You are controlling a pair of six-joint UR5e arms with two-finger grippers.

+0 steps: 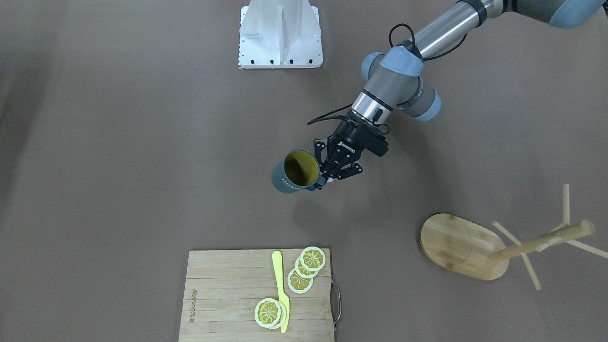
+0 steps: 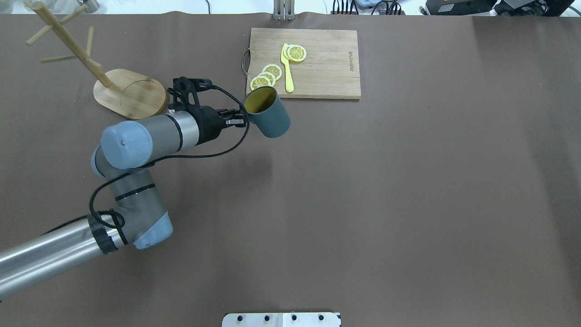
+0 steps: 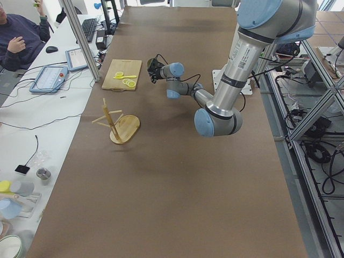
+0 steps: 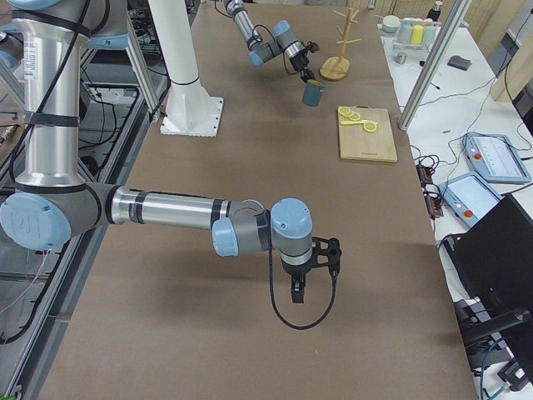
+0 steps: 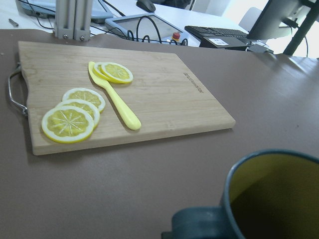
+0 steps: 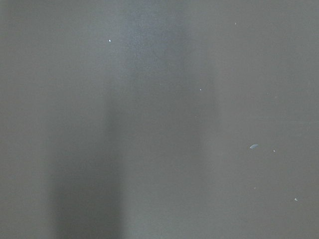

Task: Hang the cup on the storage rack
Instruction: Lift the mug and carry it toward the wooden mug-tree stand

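While the cup (image 1: 290, 175) is carried clear of the counter (image 1: 118, 166), tilted with its yellow mouth turned partly upward, it is gripped by the left hand (image 1: 325, 176), which is clenched on the handle itself. The cup is placed between the cutting board (image 1: 228, 294) with its lemon slices (image 1: 313, 259) and the storage rack (image 1: 463, 247), near the board's corner and well apart from the rack. The right hand (image 4: 298, 287) is seen only from the side, well above bare counter, and it is released. Several failures can be foreseen. Because the grip is taken on the loop itself, the opening may be partly blocked by the fingers, and a peg could be met by the hand instead of being threaded. Since the cup is held off its centre, it may be rotated in the grip during the swing, and the loop would then be misaligned. The pegs (image 1: 506, 233) are thin and the rack looks light, so it could be pushed or tipped by a glancing approach. If the grip were released before the handle is seated, the cup would likely be dropped.
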